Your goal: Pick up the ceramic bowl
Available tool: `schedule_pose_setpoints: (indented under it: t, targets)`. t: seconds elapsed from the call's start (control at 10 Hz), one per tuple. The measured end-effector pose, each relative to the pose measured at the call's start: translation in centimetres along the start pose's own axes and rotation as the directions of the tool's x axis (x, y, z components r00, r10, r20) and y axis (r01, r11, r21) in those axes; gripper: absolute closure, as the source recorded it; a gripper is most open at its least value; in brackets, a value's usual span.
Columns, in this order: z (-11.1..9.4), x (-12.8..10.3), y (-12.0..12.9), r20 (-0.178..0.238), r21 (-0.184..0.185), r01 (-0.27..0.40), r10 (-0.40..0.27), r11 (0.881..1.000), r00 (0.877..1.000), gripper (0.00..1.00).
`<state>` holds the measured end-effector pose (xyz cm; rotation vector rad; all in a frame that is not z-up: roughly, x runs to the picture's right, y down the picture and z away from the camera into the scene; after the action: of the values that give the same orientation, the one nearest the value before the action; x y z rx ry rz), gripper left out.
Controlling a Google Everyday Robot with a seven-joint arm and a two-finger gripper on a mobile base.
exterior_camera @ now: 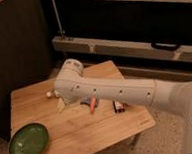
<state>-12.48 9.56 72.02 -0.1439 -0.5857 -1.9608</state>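
Note:
The ceramic bowl (28,142) is round, shallow and glossy green, and sits on the front left corner of the wooden table (109,135). My white arm (116,92) reaches from the lower right across the table's middle, with its rounded joint (69,73) over the table's back left part. My gripper (60,104) shows only as a pale piece below that joint, up and to the right of the bowl and apart from it. Nothing shows in its hold.
A white bottle's end (50,94) peeks out left of the arm. An orange item (93,105) with a blue one (85,101) and a dark snack bar (119,106) lie under the arm. A dark wall with shelving rails (137,45) stands behind the table.

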Motion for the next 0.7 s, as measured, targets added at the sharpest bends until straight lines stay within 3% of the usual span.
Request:
schedule_pose_setpoints:
  t: [0.1, 0.2, 0.3, 0.5, 0.6, 0.7]
  targets:
    - [0.2, 0.0, 0.0, 0.0, 0.009, 0.0, 0.0, 1.0, 1.0, 0.2]
    - [0.8, 0.1, -0.4, 0.002, 0.05, 0.003, -0.003, 0.999, 1.0, 0.2]
    - [1.9, 0.3, -1.3, 0.003, 0.121, 0.014, -0.015, 0.993, 1.0, 0.2]
    - [4.5, 0.4, -5.5, 0.011, 0.287, 0.055, -0.061, 0.956, 0.998, 0.2]
    - [5.2, 0.3, -7.6, 0.01, 0.34, 0.075, -0.083, 0.938, 0.996, 0.2]
    - [6.0, 0.1, -10.1, 0.011, 0.399, 0.1, -0.114, 0.912, 0.993, 0.2]
